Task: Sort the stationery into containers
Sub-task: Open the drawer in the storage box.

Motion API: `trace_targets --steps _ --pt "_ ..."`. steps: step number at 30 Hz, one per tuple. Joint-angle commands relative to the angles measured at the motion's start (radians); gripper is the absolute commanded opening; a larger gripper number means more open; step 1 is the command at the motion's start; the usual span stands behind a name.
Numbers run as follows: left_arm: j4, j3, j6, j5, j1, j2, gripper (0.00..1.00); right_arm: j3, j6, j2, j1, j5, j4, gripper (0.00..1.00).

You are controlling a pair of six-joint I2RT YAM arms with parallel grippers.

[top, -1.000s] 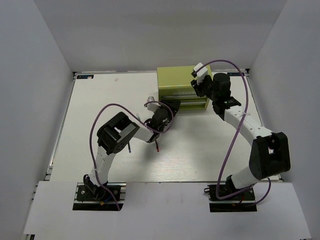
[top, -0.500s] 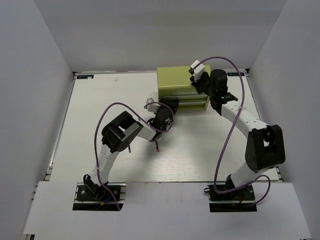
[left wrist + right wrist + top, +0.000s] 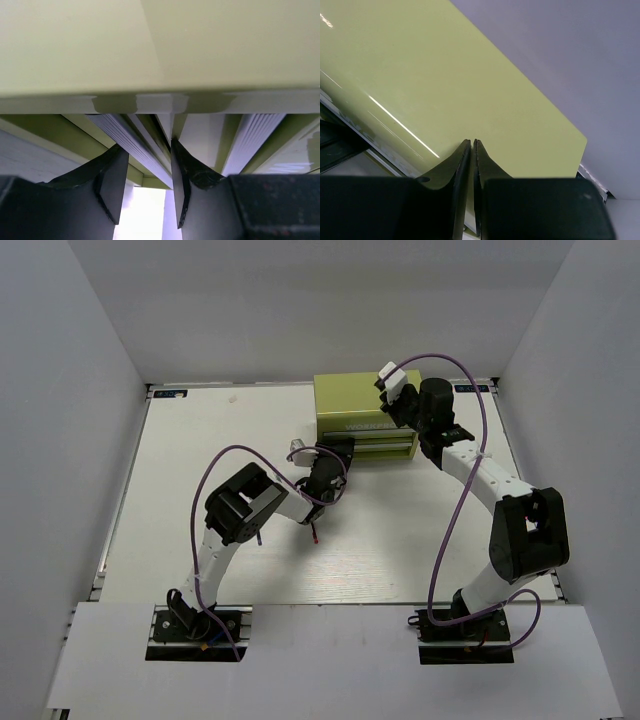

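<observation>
Top external view, compared with half a second ago: my left end effector (image 3: 338, 453) has edged a little nearer the lower left front of the olive drawer chest (image 3: 350, 400). My right end effector (image 3: 388, 408) has held over the chest's top near its right front corner. The dark-red pen (image 3: 315, 532) lies unmoved on the tabletop (image 3: 200, 440), just below my left forearm and well apart from the chest.

Left wrist view: my left end effector (image 3: 146, 150) is close against the chest's drawer front. Its fingers (image 3: 112, 182) stand apart. Pale ribbed edges of the drawer front run through the gap, close against the right-hand finger. I cannot tell whether anything is clamped.

Right wrist view: my right end effector (image 3: 472, 142) has its fingers drawn together to a thin slit with nothing between them. It is poised at the chest's glossy top panel (image 3: 420, 75).

Writing: the top external view shows a band of raised lettering across the chest's front, above the drawers. It is too small to read. No other label shows on the chest.
</observation>
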Motion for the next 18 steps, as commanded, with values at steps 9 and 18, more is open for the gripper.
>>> trace_targets --steps 9,18 --pt "-0.006 0.003 -0.067 -0.035 -0.005 -0.007 0.37 0.006 -0.028 0.032 -0.003 0.014 -0.099 0.11" --pt "0.012 -0.026 -0.076 -0.026 -0.014 -0.007 0.28 0.054 -0.034 0.064 -0.005 0.028 -0.160 0.11"
